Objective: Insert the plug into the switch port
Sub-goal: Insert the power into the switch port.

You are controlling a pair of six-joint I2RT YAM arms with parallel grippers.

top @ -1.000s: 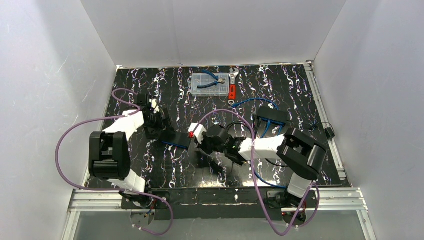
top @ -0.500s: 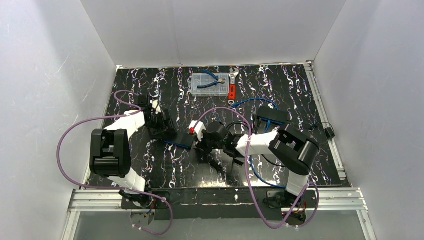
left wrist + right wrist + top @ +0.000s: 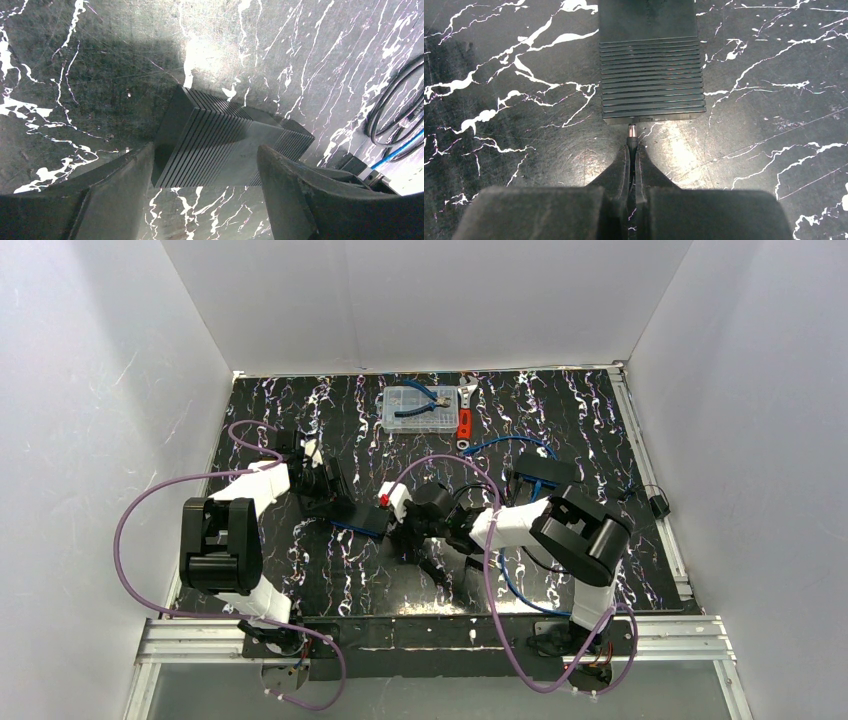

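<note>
The switch, a flat ribbed matte-black box (image 3: 651, 75), lies mid-table in the top view (image 3: 362, 516). Its port (image 3: 642, 119) is a small slot in the near edge, seen in the right wrist view. My right gripper (image 3: 631, 150) is shut on the plug (image 3: 631, 134). The plug's metal tip points at the port and stands right at the box's edge. My left gripper (image 3: 205, 170) straddles the far end of the box (image 3: 220, 140), one finger (image 3: 125, 185) at each side. In the top view the left gripper (image 3: 335, 498) and right gripper (image 3: 405, 525) face each other across the box.
A clear parts box (image 3: 418, 408) with blue pliers on it and a red-handled wrench (image 3: 465, 422) lie at the back. Another black box (image 3: 543, 475) with blue cable (image 3: 505, 445) sits behind the right arm. A small black part (image 3: 658, 506) lies far right. Purple cables loop off both arms.
My right arm has dipped and turned slightly, keeping the plug near the box's edge. My left gripper and the box shifted slightly right in the first half second, then stayed still.
</note>
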